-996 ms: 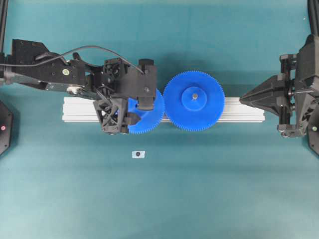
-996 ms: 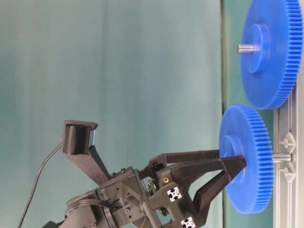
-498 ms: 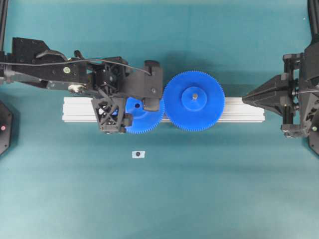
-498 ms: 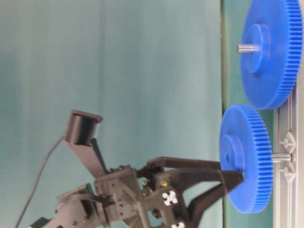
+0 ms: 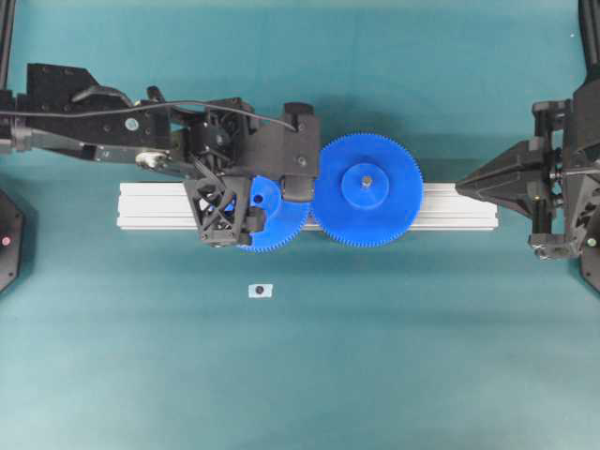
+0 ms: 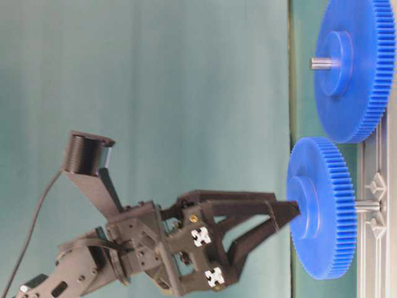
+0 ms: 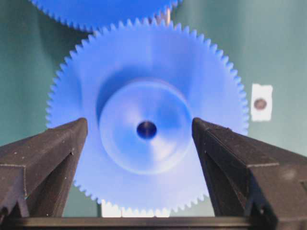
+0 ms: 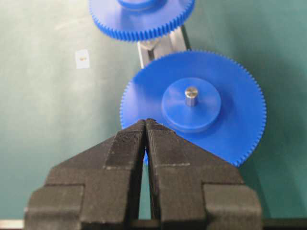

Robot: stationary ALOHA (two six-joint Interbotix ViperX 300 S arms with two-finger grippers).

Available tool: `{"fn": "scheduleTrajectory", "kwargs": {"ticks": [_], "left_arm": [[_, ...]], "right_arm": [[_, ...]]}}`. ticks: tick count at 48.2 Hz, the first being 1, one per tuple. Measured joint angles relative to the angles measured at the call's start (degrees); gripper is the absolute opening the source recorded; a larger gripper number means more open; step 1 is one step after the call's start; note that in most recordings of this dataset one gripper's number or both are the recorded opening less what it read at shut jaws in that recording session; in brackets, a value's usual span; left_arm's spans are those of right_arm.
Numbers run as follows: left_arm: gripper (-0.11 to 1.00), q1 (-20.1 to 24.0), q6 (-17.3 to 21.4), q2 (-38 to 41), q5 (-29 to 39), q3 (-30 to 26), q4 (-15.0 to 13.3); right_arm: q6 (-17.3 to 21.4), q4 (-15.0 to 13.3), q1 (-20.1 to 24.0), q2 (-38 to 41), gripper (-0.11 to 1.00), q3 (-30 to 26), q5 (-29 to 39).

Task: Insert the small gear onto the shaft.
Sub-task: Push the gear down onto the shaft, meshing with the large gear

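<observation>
Small gear (image 6: 319,208) only perched on shaft (image 6: 367,205) tip — release step judged in hand. Left pincer (image 7: 139,132) spread wide, nothing held; pushing the gear down onto the shaft is called for next.

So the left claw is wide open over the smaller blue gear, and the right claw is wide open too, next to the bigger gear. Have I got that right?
Not quite: the right gripper is shut, its fingers pressed together in the right wrist view. The left gripper is indeed wide open over the small gear, and the right one sits next to the larger gear.
</observation>
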Motion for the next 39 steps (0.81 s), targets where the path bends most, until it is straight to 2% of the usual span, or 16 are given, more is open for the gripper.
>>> {"fn": "scheduleTrajectory", "kwargs": {"ticks": [20, 39], "left_arm": [[0.86, 0.0, 1.3, -1.1, -0.3, 0.6, 0.0], [0.86, 0.1, 1.3, 3.4, -2.7, 2.6, 0.0]], "right_arm": [[0.0, 0.0, 0.0, 0.0, 0.1, 0.2, 0.0], [0.0, 0.0, 0.0, 0.0, 0.1, 0.3, -0.4]]}}
